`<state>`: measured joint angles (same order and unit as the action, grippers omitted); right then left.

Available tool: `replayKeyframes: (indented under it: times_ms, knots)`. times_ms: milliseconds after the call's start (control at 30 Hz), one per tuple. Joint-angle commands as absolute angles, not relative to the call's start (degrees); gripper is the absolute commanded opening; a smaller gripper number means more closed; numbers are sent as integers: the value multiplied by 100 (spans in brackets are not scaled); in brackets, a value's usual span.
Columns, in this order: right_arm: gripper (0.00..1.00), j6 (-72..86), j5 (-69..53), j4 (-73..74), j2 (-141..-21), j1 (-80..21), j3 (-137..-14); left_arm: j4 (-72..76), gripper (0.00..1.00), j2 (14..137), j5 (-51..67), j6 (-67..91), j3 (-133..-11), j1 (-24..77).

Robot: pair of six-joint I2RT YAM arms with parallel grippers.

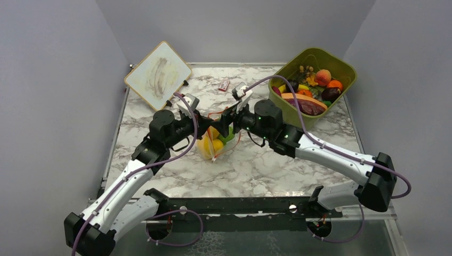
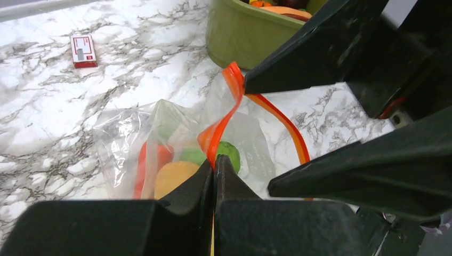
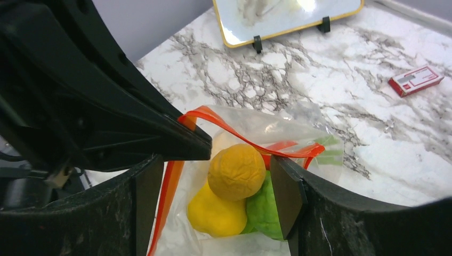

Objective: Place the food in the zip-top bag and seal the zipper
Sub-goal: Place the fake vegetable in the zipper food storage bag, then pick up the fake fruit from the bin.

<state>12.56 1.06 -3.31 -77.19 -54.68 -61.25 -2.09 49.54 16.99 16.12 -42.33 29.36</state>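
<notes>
Left gripper (image 2: 214,169) sits at the bottom centre of its wrist view, fingers pressed together, pinching the orange-red zipper strip (image 2: 223,125) of the clear bag (image 2: 125,136). From the pinch the strip loops up to mid-frame, then runs down right between the fingers of the right gripper (image 2: 261,136). Right wrist view: that gripper's pads are spread wide at the lower left and lower right, straddling the bag's open top; can't tell if they touch the plastic. Between them, inside the bag, are an orange ball (image 3: 237,170), a yellow fruit (image 3: 213,216) and a green piece (image 3: 264,210). Top view: the bag lies at the centre of the marble table (image 1: 266,165), between both grippers. Olive tub (image 1: 290,109) at the upper right holds more toy food (image 1: 320,88). Red-white packet (image 1: 224,85) lies at the upper centre. Framed board (image 1: 158,76) stands tilted at the upper left.
</notes>
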Motion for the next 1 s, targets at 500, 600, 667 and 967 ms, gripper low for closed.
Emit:
replayKeyframes:
  times_ms: [500,600,667,967]
  knots:
    - [70,-193,1605,1392,-7651,-4308,-7627,113,0,4634,1613,1669,-4196,2944]
    - [69,-285,1653,1445,-7798,-3874,-7722,98,0,4633,1630,1661,-4201,2944]
    - [67,-303,1644,1437,-7875,-3545,-7734,95,0,4616,1619,1653,-4201,2940]
    - [65,37,589,1442,-8487,-1699,-7809,97,0,4640,1646,1651,-4201,2943]
